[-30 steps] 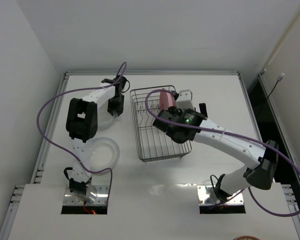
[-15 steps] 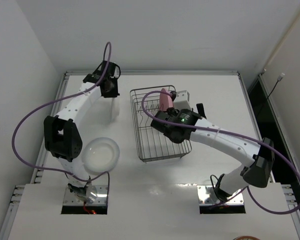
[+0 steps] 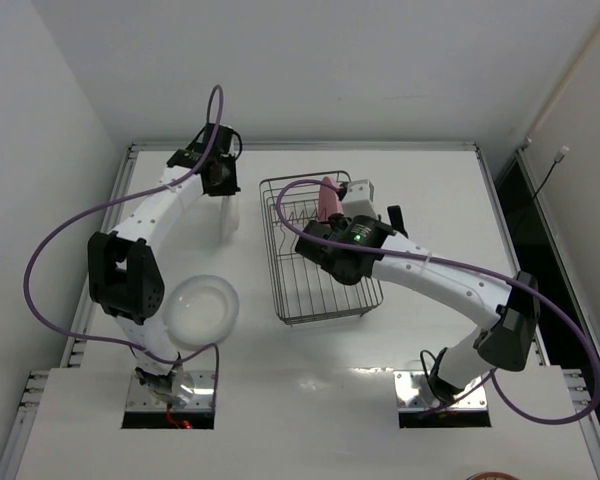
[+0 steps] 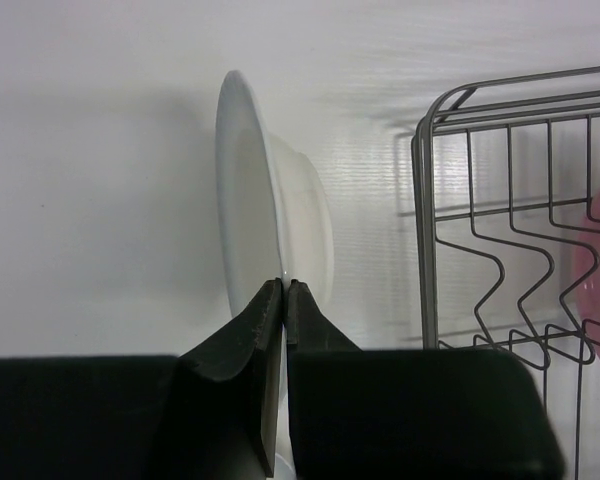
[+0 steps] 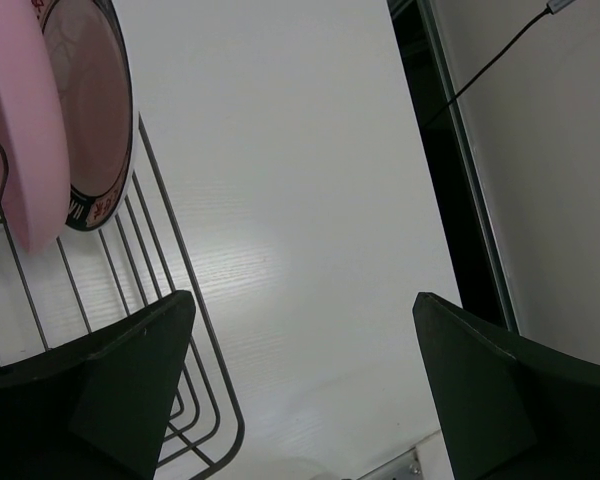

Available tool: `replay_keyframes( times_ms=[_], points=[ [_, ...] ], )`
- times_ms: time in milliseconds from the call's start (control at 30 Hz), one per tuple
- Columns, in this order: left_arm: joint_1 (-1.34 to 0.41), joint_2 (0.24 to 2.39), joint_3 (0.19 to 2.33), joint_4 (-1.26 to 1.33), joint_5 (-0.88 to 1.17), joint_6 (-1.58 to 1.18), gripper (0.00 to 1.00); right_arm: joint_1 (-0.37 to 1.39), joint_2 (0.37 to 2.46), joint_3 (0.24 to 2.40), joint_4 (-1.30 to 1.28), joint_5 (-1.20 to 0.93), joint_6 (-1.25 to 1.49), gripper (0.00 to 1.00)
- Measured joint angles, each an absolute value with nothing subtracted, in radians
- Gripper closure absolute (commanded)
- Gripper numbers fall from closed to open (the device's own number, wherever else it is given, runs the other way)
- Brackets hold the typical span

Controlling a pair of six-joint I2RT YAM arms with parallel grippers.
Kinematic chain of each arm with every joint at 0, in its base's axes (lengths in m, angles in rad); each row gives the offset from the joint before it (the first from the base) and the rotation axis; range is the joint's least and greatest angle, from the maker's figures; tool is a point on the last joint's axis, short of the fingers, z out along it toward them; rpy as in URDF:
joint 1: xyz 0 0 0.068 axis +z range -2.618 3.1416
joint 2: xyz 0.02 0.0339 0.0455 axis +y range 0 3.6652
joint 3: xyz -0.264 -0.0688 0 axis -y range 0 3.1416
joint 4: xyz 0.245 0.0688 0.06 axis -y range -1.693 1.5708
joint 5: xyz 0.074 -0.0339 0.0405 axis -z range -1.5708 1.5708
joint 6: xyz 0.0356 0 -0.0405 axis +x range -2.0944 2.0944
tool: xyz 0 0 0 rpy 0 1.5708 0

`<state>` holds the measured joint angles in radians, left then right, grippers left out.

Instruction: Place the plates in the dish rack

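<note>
My left gripper is shut on the rim of a translucent whitish plate and holds it on edge just left of the dish rack. In the left wrist view the fingertips pinch the plate's rim, with the rack to its right. A second whitish plate lies flat at the near left. The pink plate and the patterned-rim plate stand in the rack's far end. My right gripper is open and empty beside the pink plate, over the rack's right edge.
The table's right edge with a dark gap and a cable lies beyond the right gripper. The left arm's purple cable loops over the left side of the table. The raised back rim runs behind the rack.
The left arm has stretched out and swung up and back with the whitish plate, which now hangs on edge. The right arm has shifted slightly to the left.
</note>
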<state>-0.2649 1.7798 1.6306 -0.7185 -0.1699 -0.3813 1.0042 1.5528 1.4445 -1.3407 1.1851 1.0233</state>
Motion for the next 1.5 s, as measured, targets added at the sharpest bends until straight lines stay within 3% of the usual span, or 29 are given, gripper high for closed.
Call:
replay_keyframes(
  times_ms=[367, 667, 1033, 1500],
  points=[
    [-0.286, 1.719, 1.753, -0.810, -0.241, -0.464, 1.00, 1.004, 1.512, 1.448, -1.341, 1.187, 1.032, 0.11],
    [-0.341, 1.492, 1.868, -0.745, -0.153, -0.633, 1.00, 0.995, 1.393, 1.448, -1.345, 1.204, 1.032, 0.11],
    [-0.449, 1.394, 1.556, -0.502, -0.046, -0.850, 1.00, 0.977, 1.354, 1.424, -1.346, 1.205, 1.031, 0.11],
    [-0.592, 1.441, 1.475, -0.334, -0.072, -0.960, 1.00, 0.969, 1.339, 1.398, -1.348, 1.205, 1.028, 0.11]
  ],
)
